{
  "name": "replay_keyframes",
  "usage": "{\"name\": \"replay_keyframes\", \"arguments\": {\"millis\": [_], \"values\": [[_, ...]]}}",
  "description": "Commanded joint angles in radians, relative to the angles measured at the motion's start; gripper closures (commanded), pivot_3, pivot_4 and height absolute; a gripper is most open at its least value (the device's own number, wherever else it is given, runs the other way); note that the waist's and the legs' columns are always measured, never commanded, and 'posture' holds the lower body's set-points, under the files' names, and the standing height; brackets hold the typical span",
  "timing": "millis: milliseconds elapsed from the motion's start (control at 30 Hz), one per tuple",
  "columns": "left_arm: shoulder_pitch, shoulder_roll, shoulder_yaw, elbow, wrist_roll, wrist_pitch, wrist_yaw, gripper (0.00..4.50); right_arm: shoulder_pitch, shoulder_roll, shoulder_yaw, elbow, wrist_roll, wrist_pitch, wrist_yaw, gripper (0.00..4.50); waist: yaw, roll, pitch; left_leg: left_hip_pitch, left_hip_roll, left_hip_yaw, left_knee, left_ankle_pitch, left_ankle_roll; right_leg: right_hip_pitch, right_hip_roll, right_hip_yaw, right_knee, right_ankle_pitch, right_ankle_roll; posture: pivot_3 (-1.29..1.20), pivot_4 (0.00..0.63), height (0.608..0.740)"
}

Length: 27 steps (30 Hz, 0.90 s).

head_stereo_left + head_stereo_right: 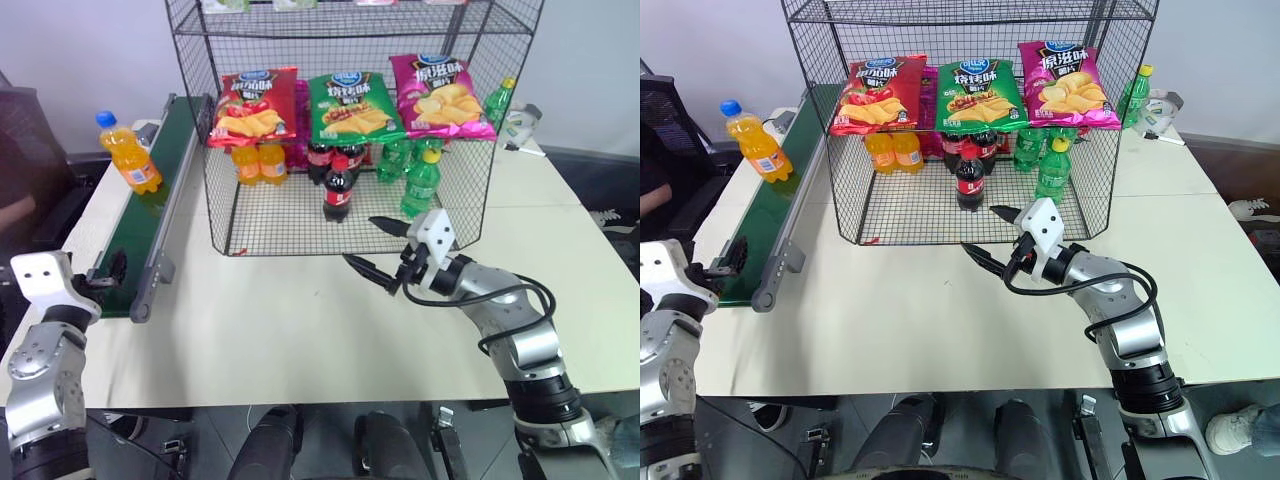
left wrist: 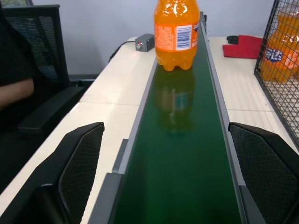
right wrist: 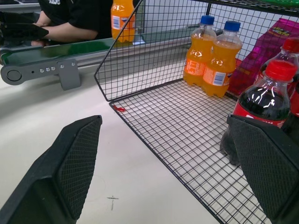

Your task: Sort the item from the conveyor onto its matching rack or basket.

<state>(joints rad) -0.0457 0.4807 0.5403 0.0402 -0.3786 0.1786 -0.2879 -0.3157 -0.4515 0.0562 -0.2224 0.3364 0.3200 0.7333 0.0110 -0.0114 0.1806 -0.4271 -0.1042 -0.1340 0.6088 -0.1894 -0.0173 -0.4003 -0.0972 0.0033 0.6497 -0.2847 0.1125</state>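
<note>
Orange soda fills the item (image 1: 128,152), a small clear plastic bottle with a blue cap and an orange label, standing upright on the conveyor (image 1: 150,215) at its far stretch, left of the rack. That conveyor is a long, narrow, smooth dark-green belt between grey metal rails, lying on the pale worktop (image 1: 300,330) just left of the rack (image 1: 350,130), a big black wire-mesh cage with tiered shelves. On a shelf inside the rack rest three crinkly chip bags (image 1: 345,108), red, green and magenta; on its floor stand two orange soda bottles (image 1: 258,163), dark cola bottles with red caps (image 1: 338,188) and green bottles (image 1: 420,183), too crowded to count. The left gripper (image 2: 173,177) points level along the belt at its near end, jaws spread wide, empty, well short of the item. The right gripper (image 1: 385,250) hovers level before the rack's open front, angled left, jaws spread, empty.
</note>
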Motion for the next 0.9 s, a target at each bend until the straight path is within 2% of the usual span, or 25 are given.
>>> {"name": "replay_keyframes", "arguments": {"millis": [33, 900], "values": [[-0.014, 0.018, 0.008, -0.008, 0.010, -0.032, -0.003, 0.04, -0.006, 0.005, -0.005, -0.042, 0.003, -0.024, -0.001, 0.00, 0.000, 0.000, 0.000, 0.000, 0.000, 0.000, 0.000, 0.000, 0.000, 0.000, 0.000, 0.000, 0.000, 0.000, 0.000, 0.00, 0.150, 0.740], [-0.044, 0.022, 0.035, -0.006, 0.033, -0.069, 0.023, 0.04, -0.035, 0.021, -0.001, -0.017, -0.008, -0.024, -0.014, 0.00, 0.000, 0.000, 0.000, 0.000, 0.000, 0.000, 0.000, 0.000, 0.000, 0.000, 0.000, 0.000, 0.000, 0.001, 0.002, 0.00, 0.150, 0.740]]}}
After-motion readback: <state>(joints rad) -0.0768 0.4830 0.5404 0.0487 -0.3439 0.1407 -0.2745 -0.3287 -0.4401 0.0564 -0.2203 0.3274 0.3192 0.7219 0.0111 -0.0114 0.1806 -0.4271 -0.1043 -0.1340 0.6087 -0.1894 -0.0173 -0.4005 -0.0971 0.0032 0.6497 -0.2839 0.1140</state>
